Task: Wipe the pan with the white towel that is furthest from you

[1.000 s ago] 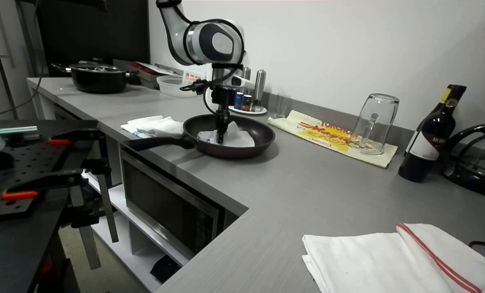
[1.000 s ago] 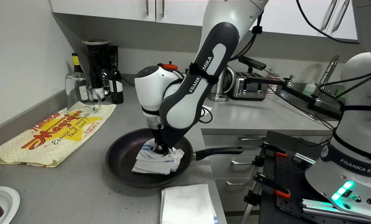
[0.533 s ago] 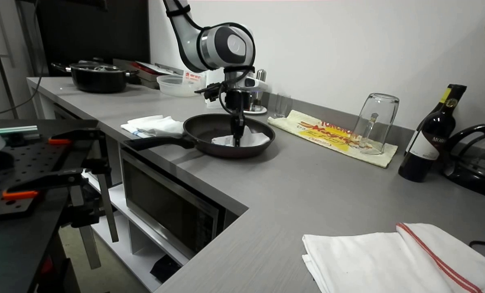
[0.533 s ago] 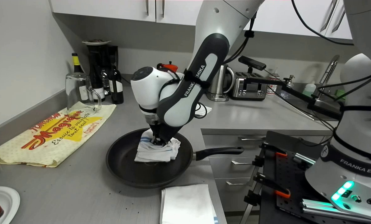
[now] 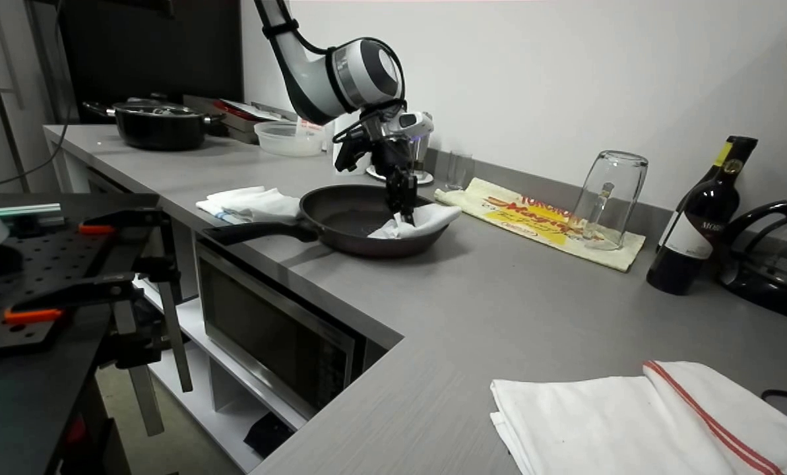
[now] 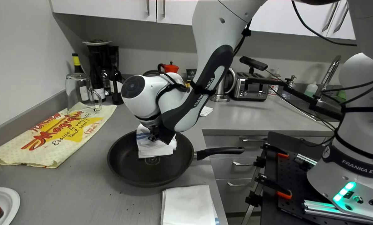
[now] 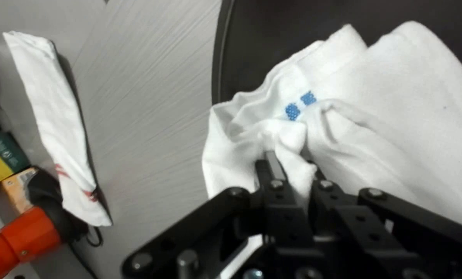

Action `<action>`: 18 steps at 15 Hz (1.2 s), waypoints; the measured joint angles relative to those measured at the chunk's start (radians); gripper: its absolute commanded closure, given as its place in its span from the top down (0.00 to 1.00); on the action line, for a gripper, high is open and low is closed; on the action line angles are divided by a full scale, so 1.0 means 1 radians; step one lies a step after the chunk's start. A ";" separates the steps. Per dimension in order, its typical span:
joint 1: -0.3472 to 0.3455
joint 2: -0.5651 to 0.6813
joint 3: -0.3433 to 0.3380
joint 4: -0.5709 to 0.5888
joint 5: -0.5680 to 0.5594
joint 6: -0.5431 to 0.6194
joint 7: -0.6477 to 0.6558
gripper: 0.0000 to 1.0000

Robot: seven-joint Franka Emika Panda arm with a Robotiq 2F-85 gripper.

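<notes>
My gripper is shut on a crumpled white towel with blue stripes (image 7: 351,89); cloth is bunched between the fingers in the wrist view (image 7: 289,157). In both exterior views the gripper (image 5: 403,212) is tilted and presses this towel (image 6: 156,150) against the dark pan. The pan (image 6: 152,175) sits on the counter, and the towel lies over the side of it away from the folded blue-edged towel, draping over the rim (image 5: 442,214). The pan also shows in the wrist view (image 7: 250,31). The gripper's fingertips are mostly hidden by cloth and arm in an exterior view (image 6: 155,137).
A folded white towel (image 6: 186,206) lies beside the pan. A red-striped white towel (image 5: 598,422) lies farther along the counter. The pan handle (image 5: 261,231) sticks out over the counter edge. A yellow cloth (image 5: 518,221) with a glass mug (image 5: 607,198) lies near the wall.
The gripper has carried the towel across the pan from its middle to the rim on the red-striped towel's side. The wrist has tilted. The pan has barely shifted.
</notes>
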 measured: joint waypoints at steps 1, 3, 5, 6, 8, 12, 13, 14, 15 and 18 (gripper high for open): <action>0.011 -0.006 0.001 0.005 -0.048 -0.019 0.027 0.02; 0.014 -0.034 0.029 0.008 -0.101 -0.054 0.059 0.02; -0.009 -0.079 0.094 0.004 -0.100 -0.084 0.061 0.02; -0.030 -0.105 0.141 0.002 -0.085 -0.098 0.059 0.02; -0.079 -0.158 0.245 -0.001 -0.006 -0.119 0.042 0.02; -0.145 -0.250 0.400 0.005 0.218 -0.127 -0.036 0.02; -0.146 -0.270 0.420 0.010 0.263 -0.132 -0.046 0.02; -0.146 -0.286 0.438 0.016 0.298 -0.140 -0.051 0.02; -0.143 -0.300 0.456 0.022 0.330 -0.149 -0.053 0.02; -0.128 -0.325 0.509 0.042 0.408 -0.179 -0.053 0.02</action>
